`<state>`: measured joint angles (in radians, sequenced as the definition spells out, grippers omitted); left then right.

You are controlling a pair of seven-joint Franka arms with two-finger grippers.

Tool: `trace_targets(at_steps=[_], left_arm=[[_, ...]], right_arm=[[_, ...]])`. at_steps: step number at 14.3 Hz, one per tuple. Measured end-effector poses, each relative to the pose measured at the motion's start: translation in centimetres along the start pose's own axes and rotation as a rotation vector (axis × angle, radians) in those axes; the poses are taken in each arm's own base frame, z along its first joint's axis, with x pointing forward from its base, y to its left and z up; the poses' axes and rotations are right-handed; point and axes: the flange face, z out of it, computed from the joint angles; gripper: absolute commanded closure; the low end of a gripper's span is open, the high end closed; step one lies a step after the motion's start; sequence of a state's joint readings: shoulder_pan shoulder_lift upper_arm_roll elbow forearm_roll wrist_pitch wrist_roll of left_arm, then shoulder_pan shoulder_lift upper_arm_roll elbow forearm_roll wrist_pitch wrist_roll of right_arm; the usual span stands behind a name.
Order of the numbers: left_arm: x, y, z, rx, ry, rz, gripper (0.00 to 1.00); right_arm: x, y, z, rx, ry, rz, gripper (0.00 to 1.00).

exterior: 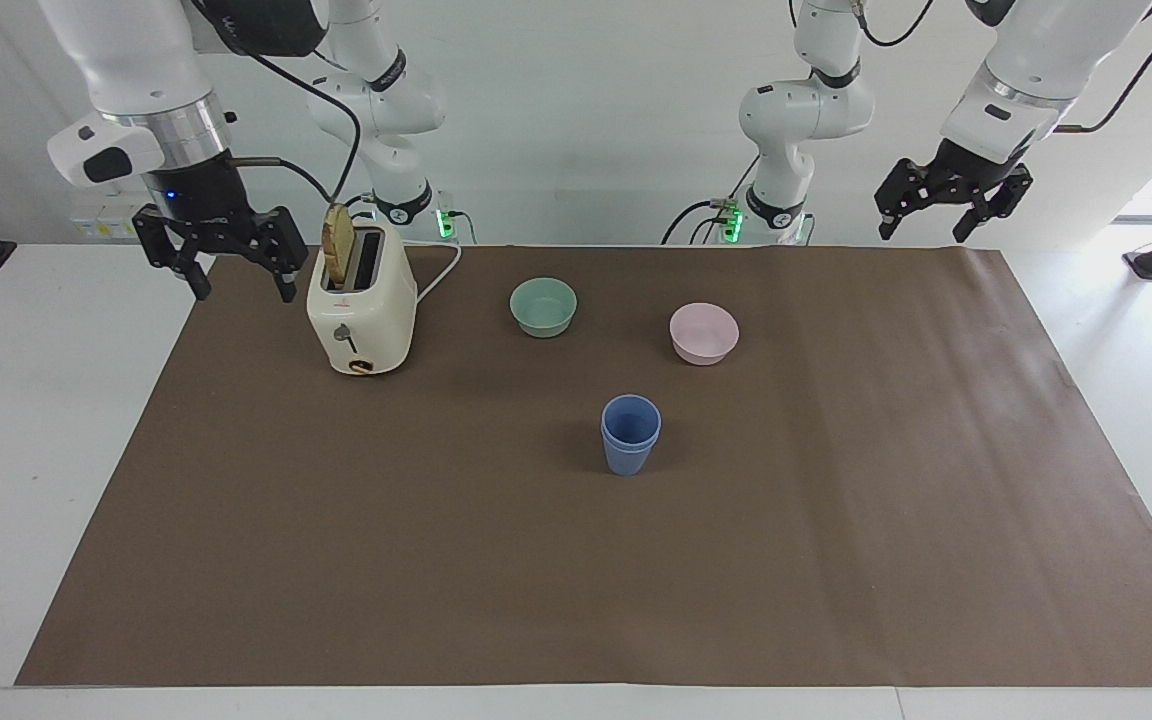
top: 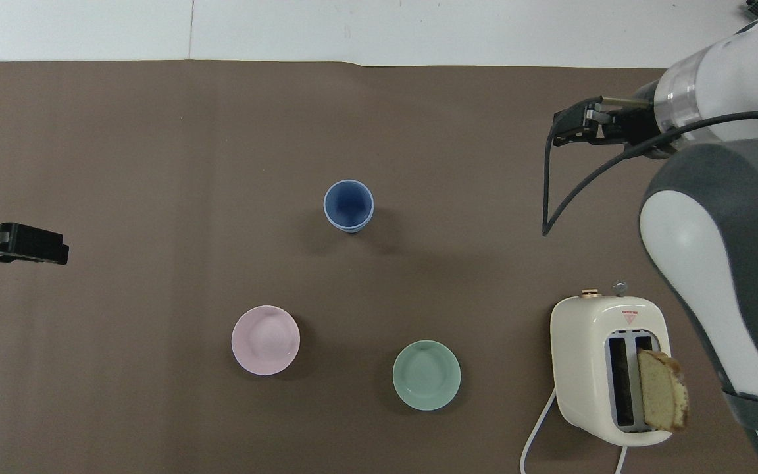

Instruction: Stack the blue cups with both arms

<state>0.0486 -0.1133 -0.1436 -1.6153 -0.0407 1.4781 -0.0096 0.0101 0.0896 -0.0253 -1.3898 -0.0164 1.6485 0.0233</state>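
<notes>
**Cups nested, both claws hanging empty**

While the blue cups (exterior: 630, 433) are sitting stacked mid-tabletop (exterior: 836, 560), farther from the robots than both bowls, the right claw (exterior: 219, 262) is hovering wide open beside the toaster (exterior: 361, 310), and the left claw (exterior: 953, 204) is waiting open over its own end, gripping nothing.

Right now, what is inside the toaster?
A slice of bread stands in one slot of the toaster, its top sticking out. The other slot looks empty. The slice's lower part is hidden inside.
</notes>
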Motion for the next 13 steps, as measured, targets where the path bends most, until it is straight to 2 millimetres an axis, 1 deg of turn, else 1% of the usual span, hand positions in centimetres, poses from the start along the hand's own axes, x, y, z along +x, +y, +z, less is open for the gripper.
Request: trace_targets(at_steps=[2, 4, 7, 13], left_arm=[[0.0, 0.0, 0.0, 0.0, 0.0, 0.0, 0.0], [0.0, 0.0, 0.0, 0.0, 0.0, 0.0, 0.0], [0.0, 0.0, 0.0, 0.0, 0.0, 0.0, 0.0], [0.0, 0.0, 0.0, 0.0, 0.0, 0.0, 0.0]], right_arm=[[-0.6, 1.5, -0.7, -0.017, -0.01, -0.011, 0.0], [-1.2, 1.9, -1.3, -0.018, -0.024, -0.01, 0.0], [-1.7, 1.5, -2.0, -0.015, -0.027, -0.018, 0.0], [-2.1, 1.2, -2.0, -0.014, -0.051, -0.023, 0.0]])
